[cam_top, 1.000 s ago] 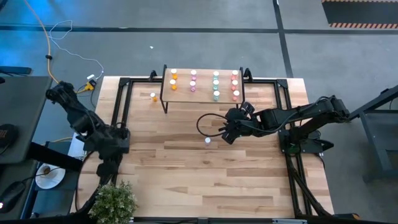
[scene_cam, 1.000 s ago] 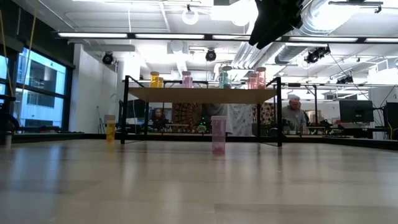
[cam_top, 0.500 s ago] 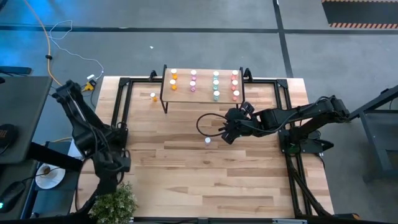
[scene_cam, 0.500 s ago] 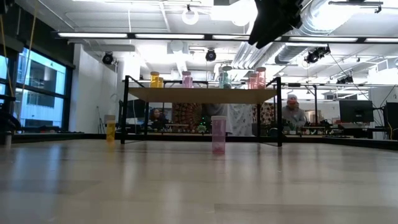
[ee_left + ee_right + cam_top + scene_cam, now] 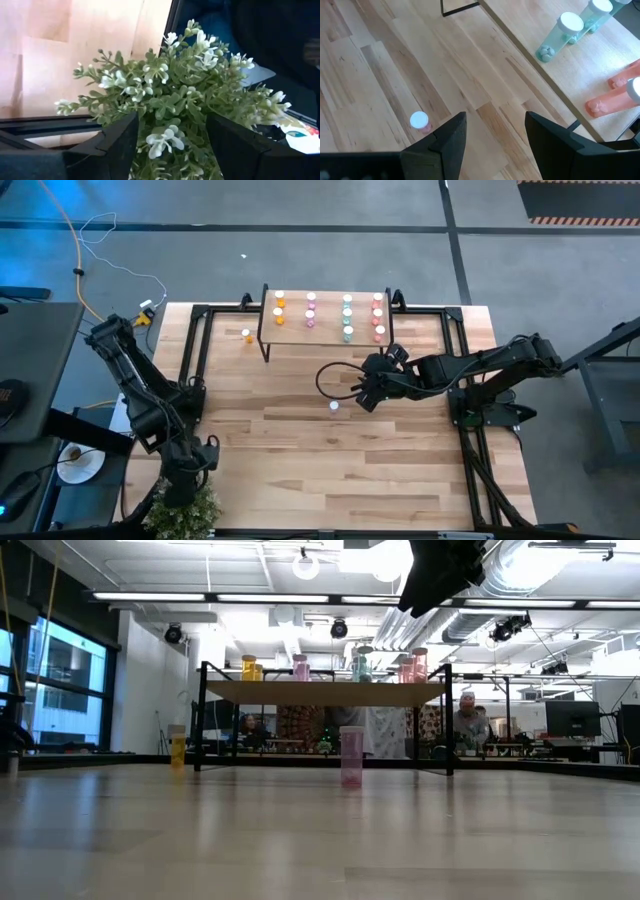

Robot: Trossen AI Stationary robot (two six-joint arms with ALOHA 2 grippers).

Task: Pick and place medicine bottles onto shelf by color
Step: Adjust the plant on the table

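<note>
left arm swings off to the plant while one pink bottle waits on the bench

nearest the camera edge of the bench, the left tool [image 5: 200,455] has swung down over the last second from beside the bench frame to the front left corner, and now hangs over the potted plant [image 5: 186,508]. its wrist view shows the fingers spread wide with nothing between them, only leaves and small white flowers beyond. that move takes it away from the bottles, so i judge it is parking, not helping with the sorting.

further in, the pink bottle [image 5: 334,406] stands upright and alone on the bench [image 5: 300,450], just beside the right tool [image 5: 365,397]. that tool has not moved in the last second; it hovers above the bench with its fingers apart and empty, the bottle off to one side of them in its wrist view. the likely next step is to line up over this bottle and lift it to the pink row.

an orange bottle [image 5: 247,335] also stands on the bench, just left of the shelf [image 5: 326,330], so two bottles look unplaced.

farthest, the shelf carries the sorted bottles in columns: orange, pink, green, then red.

no brand, label or writing can be read on the bottles or anywhere else; the bottles are too small to tell.
</note>
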